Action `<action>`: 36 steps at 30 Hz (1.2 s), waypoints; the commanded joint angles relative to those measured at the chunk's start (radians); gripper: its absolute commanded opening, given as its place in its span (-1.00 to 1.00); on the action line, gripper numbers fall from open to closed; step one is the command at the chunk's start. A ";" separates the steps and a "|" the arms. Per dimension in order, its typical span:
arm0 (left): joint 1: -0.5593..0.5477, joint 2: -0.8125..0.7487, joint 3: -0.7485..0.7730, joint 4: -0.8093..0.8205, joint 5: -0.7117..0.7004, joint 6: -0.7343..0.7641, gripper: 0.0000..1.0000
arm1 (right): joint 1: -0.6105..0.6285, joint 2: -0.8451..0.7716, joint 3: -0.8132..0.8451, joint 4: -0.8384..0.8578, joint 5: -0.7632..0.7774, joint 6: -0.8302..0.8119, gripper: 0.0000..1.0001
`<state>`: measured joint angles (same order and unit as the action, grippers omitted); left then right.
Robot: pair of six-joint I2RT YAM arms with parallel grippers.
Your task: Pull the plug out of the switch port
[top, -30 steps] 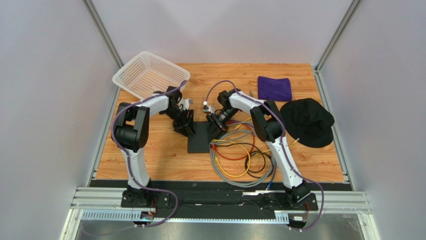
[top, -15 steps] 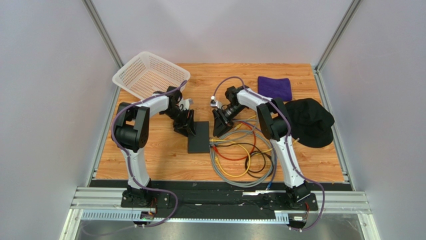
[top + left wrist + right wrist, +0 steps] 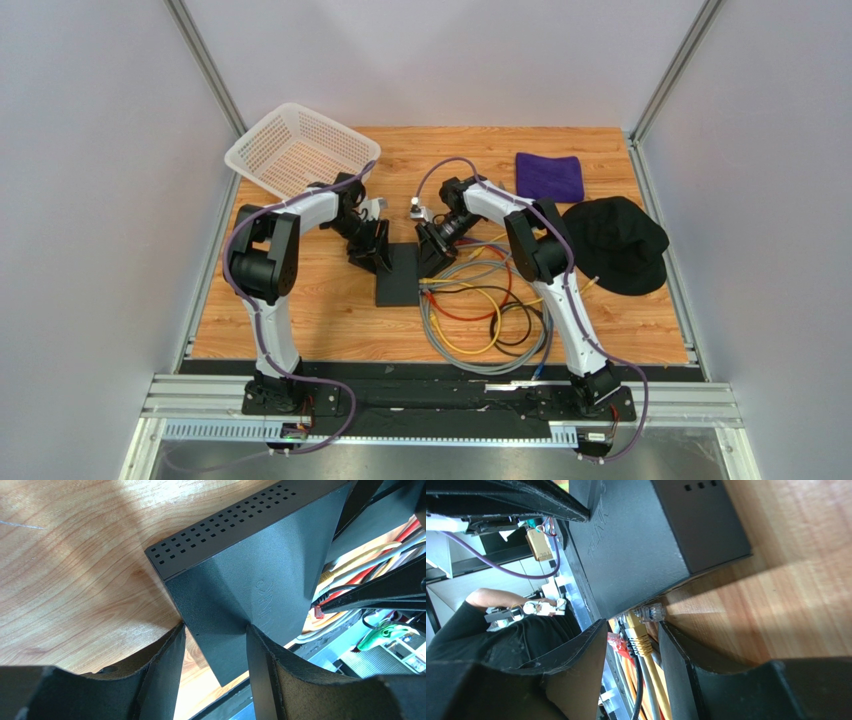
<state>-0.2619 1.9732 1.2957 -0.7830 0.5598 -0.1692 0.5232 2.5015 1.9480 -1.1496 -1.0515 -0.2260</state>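
The flat black switch (image 3: 398,275) lies mid-table, with its sockets on the right edge. My left gripper (image 3: 372,252) is open over its far-left corner. In the left wrist view one fingertip (image 3: 176,635) touches the switch (image 3: 250,565) at its edge and the other rests on its top. My right gripper (image 3: 432,250) is open at the socket edge. In the right wrist view its fingers straddle a yellow plug (image 3: 636,630) and a clear plug (image 3: 653,612) seated in the switch (image 3: 641,545). A red plug (image 3: 615,641) sits beside the left finger.
A coil of grey, yellow, red and black cables (image 3: 485,310) lies right of the switch. A white basket (image 3: 295,150) stands at the back left, a purple cloth (image 3: 550,176) at the back right, and a black cap (image 3: 612,243) at the right.
My right gripper swung right, away from the switch, then came back left to the socket edge. The left gripper and the switch have not moved.
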 commanded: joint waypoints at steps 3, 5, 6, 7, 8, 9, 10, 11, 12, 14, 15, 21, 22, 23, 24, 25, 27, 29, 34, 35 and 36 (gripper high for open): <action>-0.022 0.007 -0.013 0.011 -0.052 0.033 0.15 | 0.018 0.060 0.003 0.011 0.064 -0.098 -0.05; -0.022 0.007 -0.012 0.013 -0.052 0.031 0.15 | 0.018 0.063 0.000 0.013 0.062 -0.098 -0.16; -0.022 0.007 -0.012 0.011 -0.051 0.033 0.15 | 0.017 0.065 0.000 0.013 0.059 -0.098 -0.18; -0.023 0.007 -0.012 0.013 -0.052 0.031 0.15 | 0.018 0.071 0.002 0.013 0.054 -0.099 -0.21; -0.023 0.007 -0.012 0.013 -0.051 0.031 0.15 | 0.018 0.072 0.003 0.013 0.051 -0.101 -0.22; -0.022 0.007 -0.013 0.011 -0.052 0.031 0.15 | 0.018 0.074 0.003 0.010 0.044 -0.105 -0.21; -0.023 0.009 -0.010 0.011 -0.051 0.031 0.15 | 0.018 0.076 0.008 0.007 0.042 -0.108 -0.21; -0.023 0.007 -0.012 0.011 -0.052 0.031 0.15 | 0.018 0.077 0.009 0.007 0.044 -0.108 -0.19; -0.025 0.009 -0.010 0.011 -0.052 0.031 0.15 | 0.018 0.077 0.011 0.008 0.048 -0.107 -0.19; -0.025 0.009 -0.012 0.011 -0.055 0.031 0.15 | 0.021 0.079 0.014 0.007 0.047 -0.105 -0.17; -0.025 0.010 -0.012 0.010 -0.055 0.031 0.15 | 0.024 0.080 0.014 0.005 0.048 -0.107 -0.16; -0.027 0.010 -0.009 0.010 -0.057 0.033 0.15 | 0.040 0.097 0.032 -0.015 0.056 -0.119 -0.20; -0.027 0.010 -0.009 0.008 -0.057 0.034 0.16 | 0.041 0.099 0.034 -0.016 0.056 -0.119 -0.21; -0.028 0.010 -0.009 0.008 -0.058 0.036 0.16 | 0.041 0.097 0.034 -0.018 0.058 -0.119 -0.25; -0.028 0.010 -0.007 0.010 -0.060 0.034 0.16 | 0.043 0.099 0.034 -0.016 0.062 -0.119 -0.27; -0.028 0.010 -0.009 0.008 -0.058 0.034 0.16 | 0.044 0.100 0.034 -0.015 0.065 -0.119 -0.28; -0.030 0.010 -0.009 0.010 -0.060 0.034 0.16 | 0.044 0.100 0.034 -0.013 0.088 -0.113 -0.31; -0.030 0.009 -0.009 0.010 -0.063 0.036 0.17 | 0.047 0.100 0.035 -0.013 0.103 -0.107 -0.25; -0.034 0.009 -0.010 0.013 -0.066 0.037 0.17 | 0.052 0.108 0.034 0.001 0.162 -0.067 -0.58; -0.034 0.007 -0.010 0.011 -0.067 0.039 0.17 | 0.052 0.109 0.035 0.001 0.162 -0.065 -0.68; -0.034 0.007 -0.010 0.011 -0.070 0.037 0.17 | 0.052 0.112 0.035 0.001 0.160 -0.065 -0.77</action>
<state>-0.2684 1.9732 1.2972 -0.7849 0.5495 -0.1661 0.5346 2.5492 1.9862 -1.2289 -1.0557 -0.2764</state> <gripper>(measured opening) 0.581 0.204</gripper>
